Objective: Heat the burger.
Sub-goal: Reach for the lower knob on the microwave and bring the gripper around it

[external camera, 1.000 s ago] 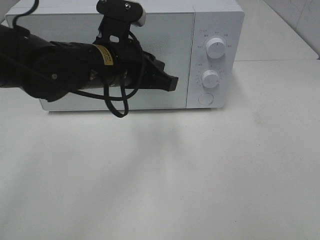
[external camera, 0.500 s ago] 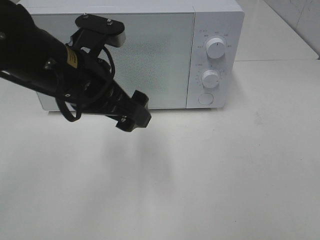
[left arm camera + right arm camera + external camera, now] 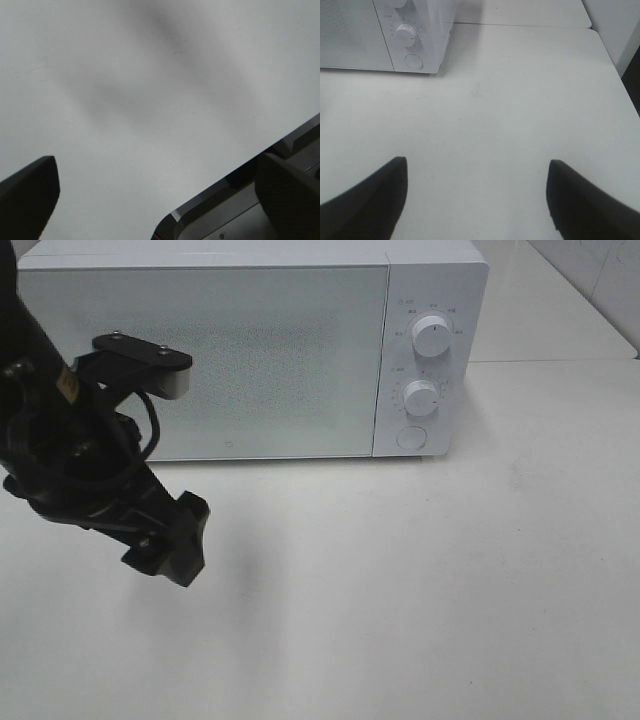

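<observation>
Not much around: a white microwave (image 3: 250, 350) at the back of the white table (image 3: 450, 590), frosted door (image 3: 280, 360) shut, two knobs (image 3: 431, 335) and a round button (image 3: 411, 437) on its right side. The burger didn't show in any view, so I couldn't tell where it was. Only the left arm (image 3: 70, 440) got in the way, covering the door's lower left corner.

Compared with half a second before, that arm had dropped down and to the left. It used to cross the left half of the door, and now nearly the whole door was visible. The left gripper (image 3: 165, 545) pointed down at the table in front of the microwave's left end.

Its jaws were spread wide with just bare table between them. The right gripper (image 3: 475, 170) was the same, jaws wide and holding nothing, over open table off to the microwave's right.
</observation>
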{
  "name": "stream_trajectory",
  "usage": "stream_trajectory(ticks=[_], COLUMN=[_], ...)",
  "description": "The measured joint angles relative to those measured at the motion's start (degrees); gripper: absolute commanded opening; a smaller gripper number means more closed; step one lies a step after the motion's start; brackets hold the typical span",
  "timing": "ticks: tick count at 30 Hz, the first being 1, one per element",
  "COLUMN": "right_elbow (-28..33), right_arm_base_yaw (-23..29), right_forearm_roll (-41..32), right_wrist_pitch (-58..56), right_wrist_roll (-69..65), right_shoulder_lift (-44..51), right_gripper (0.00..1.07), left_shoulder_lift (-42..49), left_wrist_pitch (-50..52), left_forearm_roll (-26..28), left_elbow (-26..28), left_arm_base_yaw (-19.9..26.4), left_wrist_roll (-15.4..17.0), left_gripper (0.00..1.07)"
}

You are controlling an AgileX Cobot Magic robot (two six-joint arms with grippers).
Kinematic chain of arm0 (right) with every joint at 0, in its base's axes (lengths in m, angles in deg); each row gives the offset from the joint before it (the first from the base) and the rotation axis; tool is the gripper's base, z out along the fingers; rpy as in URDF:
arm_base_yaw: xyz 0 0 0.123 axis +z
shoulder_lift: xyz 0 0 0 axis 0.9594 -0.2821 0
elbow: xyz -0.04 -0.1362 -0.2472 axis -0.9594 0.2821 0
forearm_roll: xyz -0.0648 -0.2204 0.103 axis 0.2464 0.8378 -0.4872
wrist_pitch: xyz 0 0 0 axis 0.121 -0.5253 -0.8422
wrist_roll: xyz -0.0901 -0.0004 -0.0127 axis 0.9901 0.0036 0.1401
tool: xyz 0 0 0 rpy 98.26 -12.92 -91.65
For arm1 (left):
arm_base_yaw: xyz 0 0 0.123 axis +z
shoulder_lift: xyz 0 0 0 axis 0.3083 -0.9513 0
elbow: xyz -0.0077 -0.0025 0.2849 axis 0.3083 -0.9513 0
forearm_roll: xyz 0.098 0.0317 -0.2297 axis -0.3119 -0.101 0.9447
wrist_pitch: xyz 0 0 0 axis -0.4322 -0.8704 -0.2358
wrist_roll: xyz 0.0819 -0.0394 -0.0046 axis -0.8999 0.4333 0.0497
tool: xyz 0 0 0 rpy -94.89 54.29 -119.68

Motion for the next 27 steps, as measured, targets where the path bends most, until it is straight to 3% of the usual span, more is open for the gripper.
stream_trajectory(ticks=[8, 9, 10, 12, 13, 16, 21, 25, 27], right_elbow=[0.0, 0.0, 0.0, 0.0, 0.0, 0.0, 0.0, 0.0, 0.0], right_arm_base_yaw=[0.0, 0.0, 0.0, 0.0, 0.0, 0.0, 0.0, 0.0, 0.0], right_forearm_roll=[0.0, 0.0, 0.0, 0.0, 0.0, 0.0, 0.0, 0.0, 0.0], right_wrist_pitch=[0.1, 0.1, 0.1, 0.1, 0.1, 0.1, 0.1, 0.1, 0.1], right_wrist_roll=[0.0, 0.0, 0.0, 0.0, 0.0, 0.0, 0.0, 0.0, 0.0], right_shoulder_lift=[0.0, 0.0, 0.0, 0.0, 0.0, 0.0, 0.0, 0.0, 0.0], right_gripper=[0.76, 0.76, 0.76, 0.76, 0.76, 0.76, 0.76, 0.76, 0.75], left_shoulder_lift=[5.9, 7.8, 7.8, 10.9, 10.9, 16.0, 22.7, 26.9, 33.1], left_wrist_pitch=[-2.6, -3.3, -3.3, -4.5, -4.5, -6.5, -7.1, -7.9, -8.1], left_forearm_roll=[0.6, 0.6, 0.6, 0.6, 0.6, 0.6, 0.6, 0.6, 0.6], left_elbow=[-1.5, -2.8, -2.8, -5.0, -5.0, -7.7, -11.7, -14.3, -18.8], left_arm_base_yaw=[11.2, 15.0, 15.0, 20.8, 20.8, 27.6, 32.8, 34.0, 34.1], left_wrist_roll=[0.0, 0.0, 0.0, 0.0, 0.0, -0.1, -0.2, -0.2, -0.2], left_gripper=[1.01, 1.01, 1.01, 1.01, 1.01, 1.01, 1.01, 1.01, 1.01])
